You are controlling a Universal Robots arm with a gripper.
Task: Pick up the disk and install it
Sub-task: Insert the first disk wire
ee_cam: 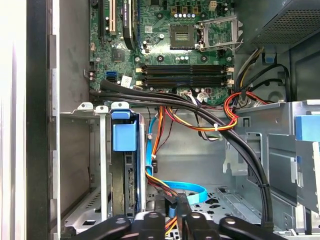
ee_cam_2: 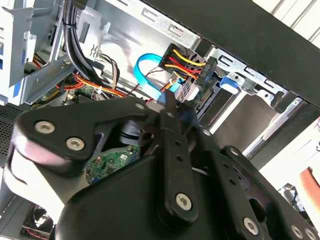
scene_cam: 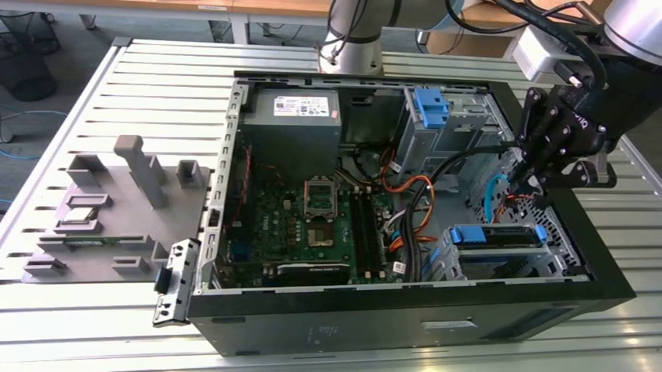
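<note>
The disk (scene_cam: pixel 497 236), a drive in a bright blue carrier, sits in the metal bay at the lower right corner of the open computer case in the exterior view. In the first wrist view the disk (ee_cam: pixel 125 170) stands on edge in that bay with its blue tab uppermost. My gripper (scene_cam: pixel 528 184) hangs inside the case just above and behind the bay. Its black fingers (ee_cam: pixel 182 215) are partly closed on the dark plug of a blue flat cable (ee_cam: pixel 192 189). In the second wrist view my gripper (ee_cam_2: pixel 170 107) is right beside a power connector (ee_cam_2: pixel 187 75) with red, yellow and black wires.
A grey power-supply box (scene_cam: pixel 294 116) and the motherboard (scene_cam: pixel 310 225) take up the case's left half. Another blue bracket (scene_cam: pixel 429 108) sits in the upper bay. Black and orange cable bundles (ee_cam: pixel 200 107) cross near the bay. A grey fixture (scene_cam: pixel 104 209) lies outside on the slatted table.
</note>
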